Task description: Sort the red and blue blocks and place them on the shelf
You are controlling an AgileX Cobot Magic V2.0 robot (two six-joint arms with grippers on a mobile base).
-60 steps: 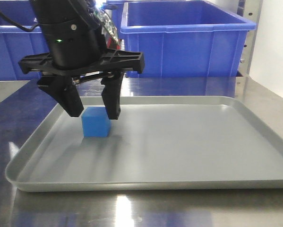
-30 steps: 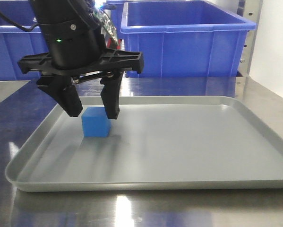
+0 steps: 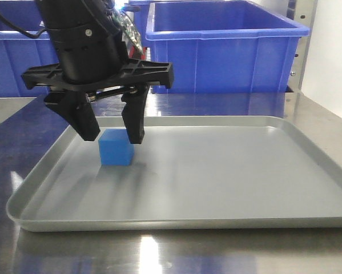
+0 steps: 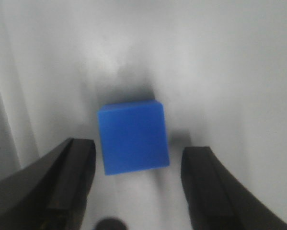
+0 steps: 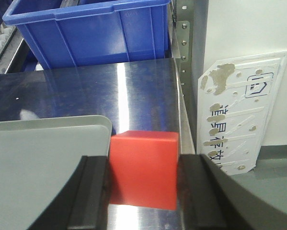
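Left claw (image 3: pixel 113 136) hangs over the left part of a grey tray (image 3: pixel 216 220), fingers spread wide apart and gripping nothing. Blue block (image 3: pixel 116 147) sits flat on the tray floor under it. In the front view the fingertips reach about level with the block's top, one on each side. The left wrist view shows bare tray on both sides between the block and the fingers, so no contact. Tray rests on a steel tabletop (image 3: pixel 159 251). Two large blue bins (image 3: pixel 228 51) stand behind it. Right claw (image 5: pixel 143 189) is clamped on the red block (image 5: pixel 143 167), a dark finger pressed against each side face. That block is over bare tabletop just off a rounded corner of the tray; cannot tell whether it rests on the steel or is lifted clear. In the right wrist view, the shelf (image 5: pixel 182 43) shows as a perforated steel upright with a blue bin next to it. A white moulded panel (image 5: pixel 239 110) with printed characters leans just to the right of the upright.
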